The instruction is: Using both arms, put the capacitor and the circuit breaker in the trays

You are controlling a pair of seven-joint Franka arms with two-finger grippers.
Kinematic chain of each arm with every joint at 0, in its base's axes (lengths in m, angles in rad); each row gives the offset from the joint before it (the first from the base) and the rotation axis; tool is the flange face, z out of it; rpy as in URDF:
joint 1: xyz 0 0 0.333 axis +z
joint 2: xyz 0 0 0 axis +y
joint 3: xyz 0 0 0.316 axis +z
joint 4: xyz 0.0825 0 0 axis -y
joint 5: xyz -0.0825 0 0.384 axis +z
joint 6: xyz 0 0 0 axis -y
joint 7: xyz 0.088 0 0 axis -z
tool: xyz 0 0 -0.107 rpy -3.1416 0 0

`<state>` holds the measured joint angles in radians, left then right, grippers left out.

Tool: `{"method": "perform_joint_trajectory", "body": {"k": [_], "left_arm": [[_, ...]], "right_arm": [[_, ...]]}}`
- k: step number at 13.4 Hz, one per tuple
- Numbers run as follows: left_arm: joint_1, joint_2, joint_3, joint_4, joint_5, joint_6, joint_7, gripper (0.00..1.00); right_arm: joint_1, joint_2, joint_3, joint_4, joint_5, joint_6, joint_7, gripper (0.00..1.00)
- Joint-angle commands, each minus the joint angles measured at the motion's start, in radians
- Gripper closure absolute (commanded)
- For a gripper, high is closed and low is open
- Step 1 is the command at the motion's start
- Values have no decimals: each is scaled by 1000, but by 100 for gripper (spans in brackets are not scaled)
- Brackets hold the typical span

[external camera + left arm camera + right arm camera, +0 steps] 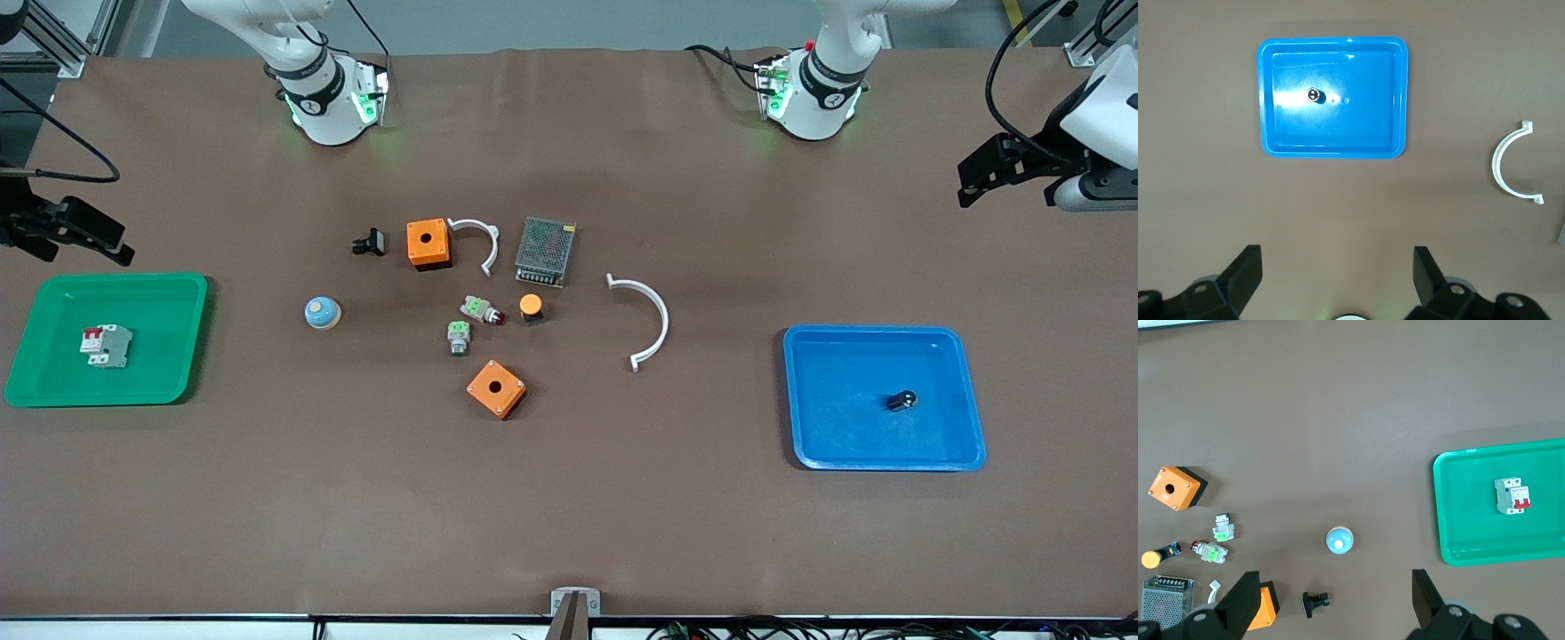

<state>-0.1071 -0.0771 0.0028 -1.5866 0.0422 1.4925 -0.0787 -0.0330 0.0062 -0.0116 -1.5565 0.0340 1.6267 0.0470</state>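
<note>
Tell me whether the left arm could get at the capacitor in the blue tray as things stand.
Probably yes. The capacitor lies alone in the blue tray, uncovered, at the left arm's end of the table. The left gripper is open and empty, up above the table, with nothing between.

Bright, even light; soft shadows

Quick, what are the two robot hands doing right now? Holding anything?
Left hand: open, holding nothing, up over bare table near the blue tray.
Right hand: open, holding nothing, up over the table near the green tray.
</note>
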Motion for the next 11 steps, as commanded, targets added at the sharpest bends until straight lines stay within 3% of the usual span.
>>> {"method": "perform_joint_trajectory", "body": {"k": [1,11], "left_arm": [[-2,-18,13,0,-16,-9,16,0],[-16,8,8,5,-50,-6,5,0]], "right_arm": [[-8,18,2,42,3,-22,1,0],[-10,20,1,36,1,-48,2,0]]}}
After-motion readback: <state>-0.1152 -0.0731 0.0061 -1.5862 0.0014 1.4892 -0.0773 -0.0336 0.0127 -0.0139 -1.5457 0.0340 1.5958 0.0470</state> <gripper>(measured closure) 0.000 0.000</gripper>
